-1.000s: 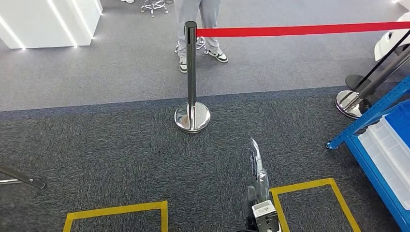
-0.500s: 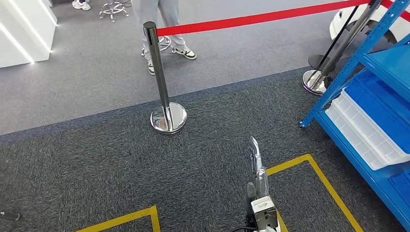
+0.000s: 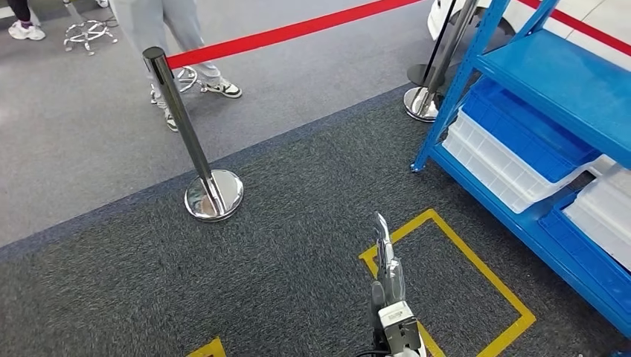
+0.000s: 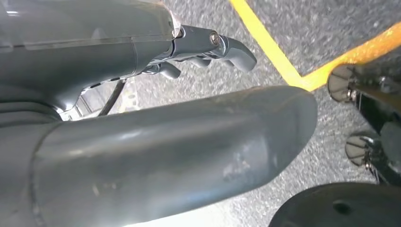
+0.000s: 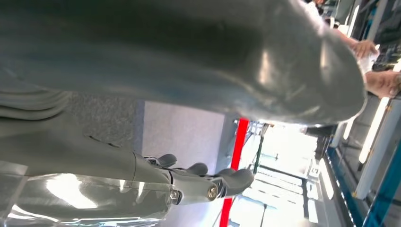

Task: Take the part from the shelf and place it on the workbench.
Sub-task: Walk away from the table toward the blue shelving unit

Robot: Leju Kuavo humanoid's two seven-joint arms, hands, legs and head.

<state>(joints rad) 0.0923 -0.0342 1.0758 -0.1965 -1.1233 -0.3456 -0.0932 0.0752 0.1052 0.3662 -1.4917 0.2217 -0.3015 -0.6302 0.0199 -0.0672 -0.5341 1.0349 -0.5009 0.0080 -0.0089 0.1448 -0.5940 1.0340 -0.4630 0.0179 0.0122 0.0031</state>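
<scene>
A blue metal shelf (image 3: pixel 551 76) stands at the right of the head view. Its lower level carries a blue bin (image 3: pixel 537 138) over a clear white bin (image 3: pixel 487 165), with another clear bin (image 3: pixel 606 210) nearer me. I cannot make out a part in them. My right hand (image 3: pixel 387 274) reaches forward well above the carpet with straight fingers and holds nothing, well short of the shelf. The right wrist view shows the same hand (image 5: pixel 189 90) with its fingers (image 5: pixel 222 182) apart and nothing held. My left hand (image 4: pixel 156 118) hangs over the floor, its fingers (image 4: pixel 229 46) loose and holding nothing.
A chrome stanchion (image 3: pixel 195 145) with a red belt (image 3: pixel 283 33) stands ahead on the left, and a second stanchion (image 3: pixel 434 71) stands by the shelf's corner. A person's legs (image 3: pixel 165 30) are behind the belt. A yellow tape square (image 3: pixel 476 269) marks the carpet beside the shelf.
The camera has turned to the right, so the stanchion slid left in the picture and much more of the blue shelf has come into view. My right hand keeps the same pose.
</scene>
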